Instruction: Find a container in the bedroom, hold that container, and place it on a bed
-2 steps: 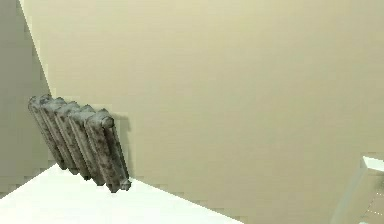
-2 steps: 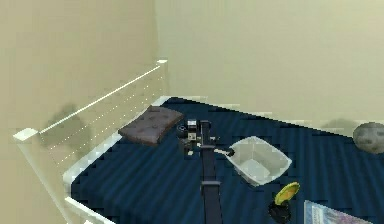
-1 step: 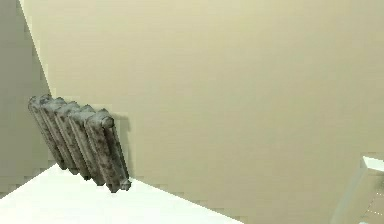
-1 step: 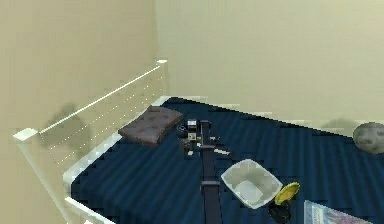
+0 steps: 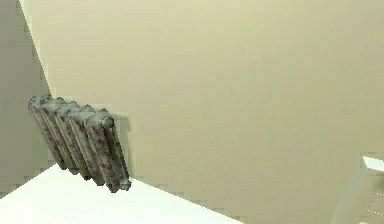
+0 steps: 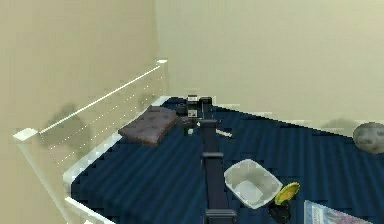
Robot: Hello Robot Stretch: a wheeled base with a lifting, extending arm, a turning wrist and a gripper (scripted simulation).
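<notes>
A white, open-topped container (image 6: 252, 184) lies on the bed's dark blue cover (image 6: 150, 170), just right of the arm's dark bar (image 6: 211, 170). The bar reaches up across the bed. At its far end sits the gripper (image 6: 186, 113), next to a grey-purple pillow (image 6: 148, 126) near the white headboard rail (image 6: 95, 108). The gripper is well beyond the container. With the blue cover and the pillow behind its fingers, I cannot tell whether it holds anything.
A yellow and black object (image 6: 287, 194) lies right of the container, a pale flat thing (image 6: 335, 214) at the bottom right, and a grey rounded lump (image 6: 370, 136) at the right edge. In the forward view, a grey radiator (image 5: 82, 140) stands against a beige wall, and a white frame piece (image 5: 362, 185) shows at the right edge.
</notes>
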